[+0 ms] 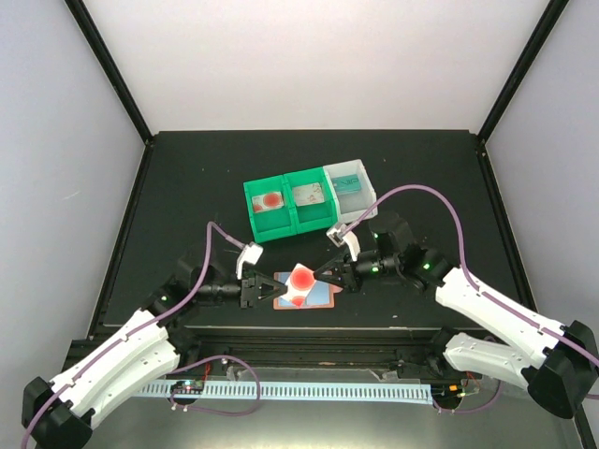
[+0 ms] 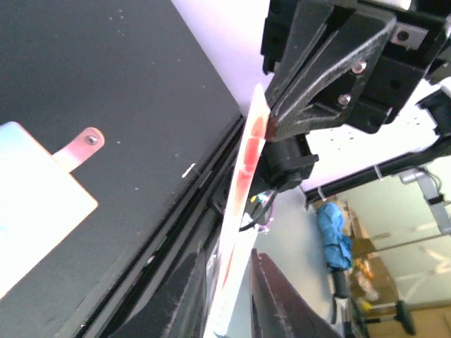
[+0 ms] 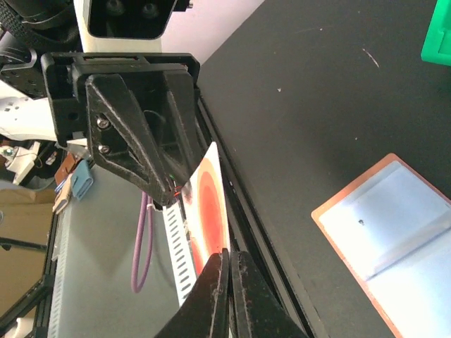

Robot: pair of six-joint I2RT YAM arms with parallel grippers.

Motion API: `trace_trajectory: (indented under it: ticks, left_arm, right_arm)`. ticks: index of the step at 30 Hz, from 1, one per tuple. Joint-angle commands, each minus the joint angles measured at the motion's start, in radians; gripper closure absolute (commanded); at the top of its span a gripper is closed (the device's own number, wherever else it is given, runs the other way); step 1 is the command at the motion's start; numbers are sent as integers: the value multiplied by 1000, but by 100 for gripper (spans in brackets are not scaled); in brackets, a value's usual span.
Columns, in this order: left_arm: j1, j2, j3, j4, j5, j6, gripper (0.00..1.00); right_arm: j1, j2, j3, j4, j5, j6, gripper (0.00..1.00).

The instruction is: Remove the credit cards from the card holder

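Observation:
A white credit card with a red mark (image 1: 299, 280) is held on edge above the card holder (image 1: 321, 296), between both grippers. My right gripper (image 1: 329, 275) is shut on the card's right edge; its fingertips (image 3: 230, 259) pinch the card (image 3: 210, 204) tightly. My left gripper (image 1: 269, 288) is at the card's left edge. In the left wrist view the card (image 2: 243, 183) stands between that gripper's fingers (image 2: 227, 262), with a visible gap on one side. The holder (image 3: 394, 218) lies open on the table, pale inside with a salmon border and a side tab (image 2: 81, 144).
Behind the holder stands a green two-compartment tray (image 1: 251, 208) with a card in each compartment, and a white tray (image 1: 364, 172) holding a teal card. The table's front rail (image 1: 309, 337) runs just below the grippers.

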Motion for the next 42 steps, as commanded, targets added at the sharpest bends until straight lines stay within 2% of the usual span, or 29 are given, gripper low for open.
trace_trajectory:
  ticks: [1,3,4,7,10,11,22,34,42]
  left_arm:
    - [-3,-51,76,-117,-129,33,68]
    - [-4,-82,101,-200,-256,33,46]
    - [-3,-99,116,-242,-320,34,38]
    - [-3,-153,150,-311,-445,43,25]
    - [-2,-198,176,-367,-539,46,4]
    - [-2,-209,184,-383,-560,51,1]
    - [-2,-230,223,-514,-685,97,1]
    - [-4,-258,206,-502,-719,93,1]
    - [-3,-296,201,-505,-732,83,1]
  right_arm:
    - [-6,-22,-22,72,-12,32,99]
    - [-7,-23,-32,99,6,57,99]
    - [-5,-21,-37,118,19,72,99]
    - [-5,-3,-41,163,76,119,99]
    - [-6,28,-39,236,133,197,99]
    - [-5,43,-33,259,153,223,99]
    - [-5,290,92,401,470,406,99]
    - [-6,622,308,490,639,482,99]
    - [-6,812,450,532,697,515,99]
